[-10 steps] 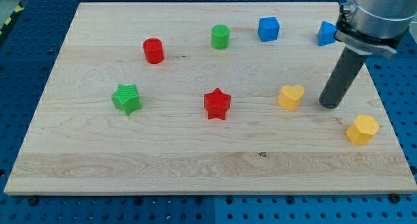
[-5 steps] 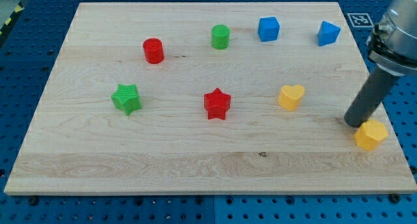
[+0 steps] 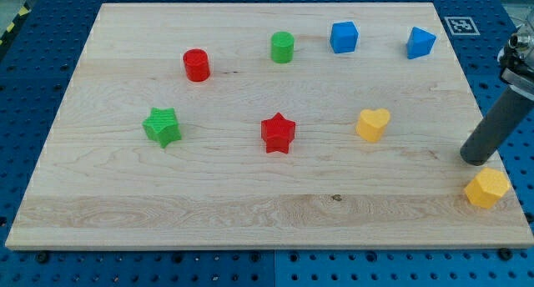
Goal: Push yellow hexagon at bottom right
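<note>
The yellow hexagon point(image 3: 487, 188) lies near the board's bottom right corner, close to the right edge. My tip point(image 3: 476, 158) rests on the board just above it and slightly to its left, a small gap apart from it. The dark rod slants up to the view's right edge.
A yellow heart point(image 3: 372, 123), red star point(image 3: 278, 133) and green star point(image 3: 162, 126) lie across the middle. A red cylinder point(image 3: 196, 65), green cylinder point(image 3: 283, 47), blue cube point(image 3: 344, 37) and another blue block point(image 3: 420, 42) lie along the top. The wooden board point(image 3: 250, 212) ends just right of the hexagon.
My tip has moved right and down from beside the yellow heart to the hexagon. The hexagon has slid down and right, toward the bottom right corner.
</note>
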